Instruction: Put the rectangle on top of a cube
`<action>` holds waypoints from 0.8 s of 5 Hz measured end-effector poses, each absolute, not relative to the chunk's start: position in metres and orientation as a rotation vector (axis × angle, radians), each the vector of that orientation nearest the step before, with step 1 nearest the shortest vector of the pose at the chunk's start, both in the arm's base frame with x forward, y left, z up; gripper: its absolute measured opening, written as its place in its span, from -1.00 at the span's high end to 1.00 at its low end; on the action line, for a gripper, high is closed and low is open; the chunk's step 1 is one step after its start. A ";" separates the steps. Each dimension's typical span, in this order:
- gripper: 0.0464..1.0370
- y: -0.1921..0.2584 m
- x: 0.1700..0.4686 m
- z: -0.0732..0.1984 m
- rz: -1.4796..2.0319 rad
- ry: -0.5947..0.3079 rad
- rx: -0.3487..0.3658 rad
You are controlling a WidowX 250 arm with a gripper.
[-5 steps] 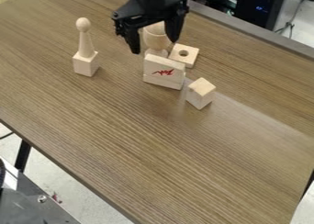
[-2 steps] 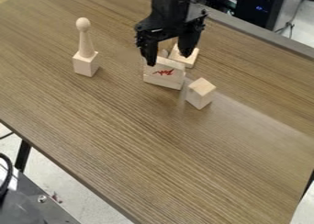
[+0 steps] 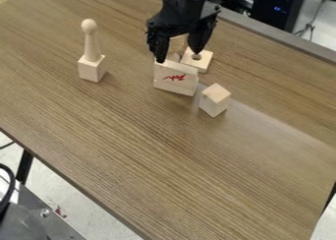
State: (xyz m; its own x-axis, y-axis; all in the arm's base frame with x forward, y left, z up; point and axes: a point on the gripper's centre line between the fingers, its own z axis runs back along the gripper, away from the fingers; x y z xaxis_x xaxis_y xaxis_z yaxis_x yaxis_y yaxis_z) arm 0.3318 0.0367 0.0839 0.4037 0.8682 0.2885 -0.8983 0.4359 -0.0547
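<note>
"What could go wrong over that wooden table point(image 3: 157, 150)?"

"The gripper point(image 3: 179, 56) hangs at the block's far side, its fingers spread apart. Come down askew and a fingertip could knock the rectangular block point(image 3: 176, 78) over, since it stands on a narrow edge. The goblet-shaped piece point(image 3: 176, 45) behind, partly between the fingers, could get bumped too (crowded spot, that)."

"And the cube point(image 3: 214, 100)?"

"Just beside the block's right end, a bit nearer. A low swing that way might shove it."

"Which way does the block point?"

"Its broad face, with the small red scribble point(image 3: 175, 77), looks toward the near side, slightly left. The long axis lies level, from left and far to right and near."
</note>
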 end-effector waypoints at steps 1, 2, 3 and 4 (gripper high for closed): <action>-0.92 0.036 0.332 0.084 1.171 -0.293 0.105; -0.92 0.034 0.327 0.077 1.223 -0.284 0.094; -0.92 0.032 0.326 0.073 1.250 -0.276 0.070; -0.81 0.030 0.322 0.060 1.255 -0.244 0.073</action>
State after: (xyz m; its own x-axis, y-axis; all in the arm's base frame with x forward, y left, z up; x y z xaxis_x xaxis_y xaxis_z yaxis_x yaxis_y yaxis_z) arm 0.3219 0.0298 0.0604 0.2884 0.9313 0.2225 -0.9468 0.3120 -0.0787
